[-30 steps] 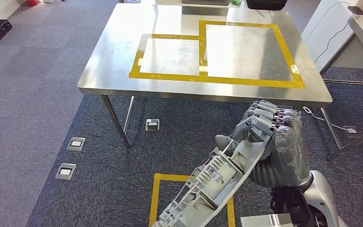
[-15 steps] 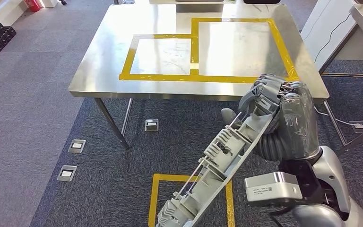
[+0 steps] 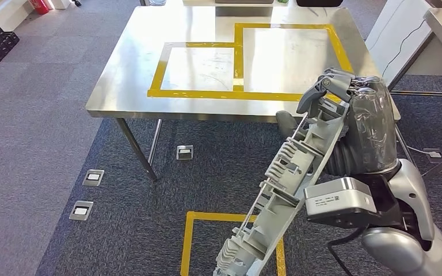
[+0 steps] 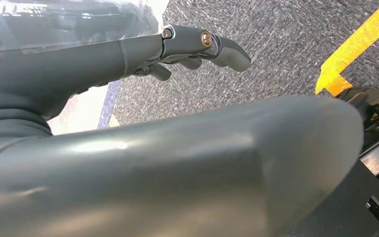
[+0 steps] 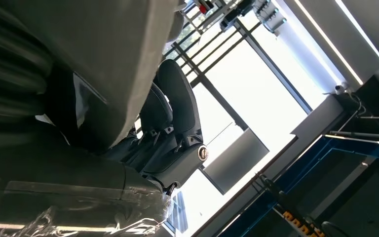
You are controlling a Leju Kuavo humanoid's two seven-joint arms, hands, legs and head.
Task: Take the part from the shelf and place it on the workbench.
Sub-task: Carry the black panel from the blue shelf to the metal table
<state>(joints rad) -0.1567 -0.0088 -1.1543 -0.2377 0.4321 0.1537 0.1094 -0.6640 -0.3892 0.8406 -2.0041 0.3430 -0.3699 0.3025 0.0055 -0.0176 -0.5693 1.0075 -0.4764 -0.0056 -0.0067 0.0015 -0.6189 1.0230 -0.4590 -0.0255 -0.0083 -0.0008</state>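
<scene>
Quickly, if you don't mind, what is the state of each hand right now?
Left hand: holds nothing, fingers loosely extended, open.
Right hand: grips the top end of the long grey ribbed plastic part, short of the workbench.

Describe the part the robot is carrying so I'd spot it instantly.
In the head view, find the steel workbench with yellow tape rectangles. Just in front of its near right corner, the right robot hand grips a long grey ribbed plastic part, slanting down toward the carpet: the only ribbed moulding there.
</scene>
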